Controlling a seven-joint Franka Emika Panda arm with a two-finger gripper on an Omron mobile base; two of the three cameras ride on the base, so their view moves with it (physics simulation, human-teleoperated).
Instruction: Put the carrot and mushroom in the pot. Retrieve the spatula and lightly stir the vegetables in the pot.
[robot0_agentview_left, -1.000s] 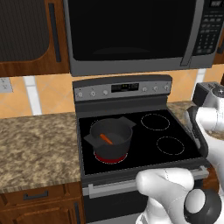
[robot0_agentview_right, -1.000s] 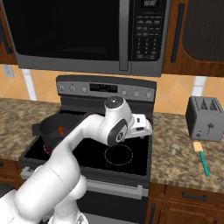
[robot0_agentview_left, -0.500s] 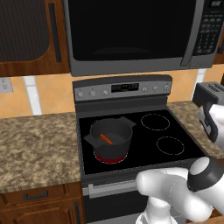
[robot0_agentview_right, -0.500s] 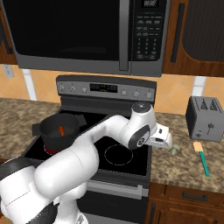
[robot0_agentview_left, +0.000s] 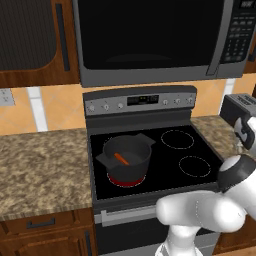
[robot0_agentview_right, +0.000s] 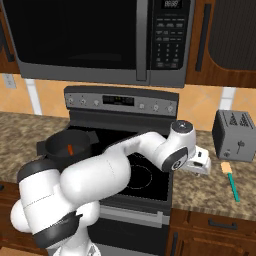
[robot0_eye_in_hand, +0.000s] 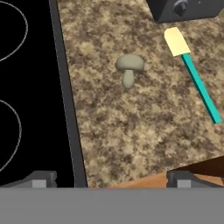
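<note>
The carrot (robot0_agentview_left: 120, 159) lies inside the pot (robot0_agentview_left: 126, 156) on the front left burner. The mushroom (robot0_eye_in_hand: 129, 68) lies on the granite counter (robot0_eye_in_hand: 140, 118) right of the stove, near the spatula (robot0_eye_in_hand: 192, 71), not touching it. The toaster (robot0_eye_in_hand: 183, 8) is cut off at the frame edge. The gripper (robot0_eye_in_hand: 111, 177) hangs above the counter, jaws spread wide, empty; its white body is visible.
</note>
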